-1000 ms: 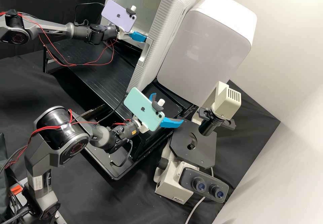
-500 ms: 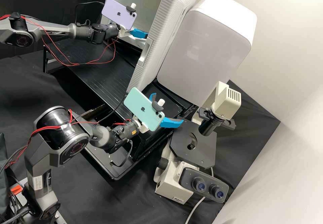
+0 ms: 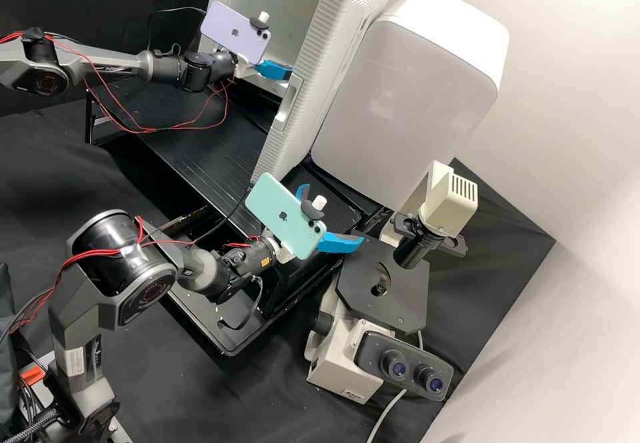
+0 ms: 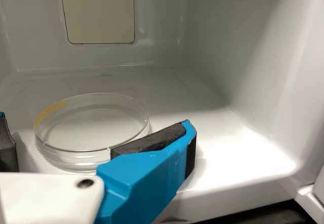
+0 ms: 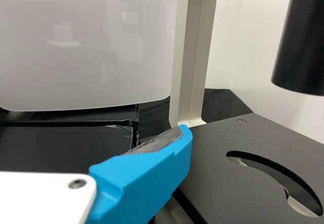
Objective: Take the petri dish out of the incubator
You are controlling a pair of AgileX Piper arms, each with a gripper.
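High: down over bench (image 3: pixel 60 163). Left wrist: close inside incubator (image 4: pixel 243 82). Right wrist: close, microscope stage (image 5: pixel 217 148).

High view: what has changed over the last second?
The left arm's elbow slid toward the incubator, and the left gripper edged slightly further into its opening. It is now open around the petri dish, which is not yet gripped. The right gripper and the microscope kept their places.

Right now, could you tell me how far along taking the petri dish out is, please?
Done: the incubator door stands open. In hand: the left gripper is inside the chamber, open, its fingers either side of the petri dish, not clamped. Left: closing, lifting the dish off the incubator floor and bringing it out.
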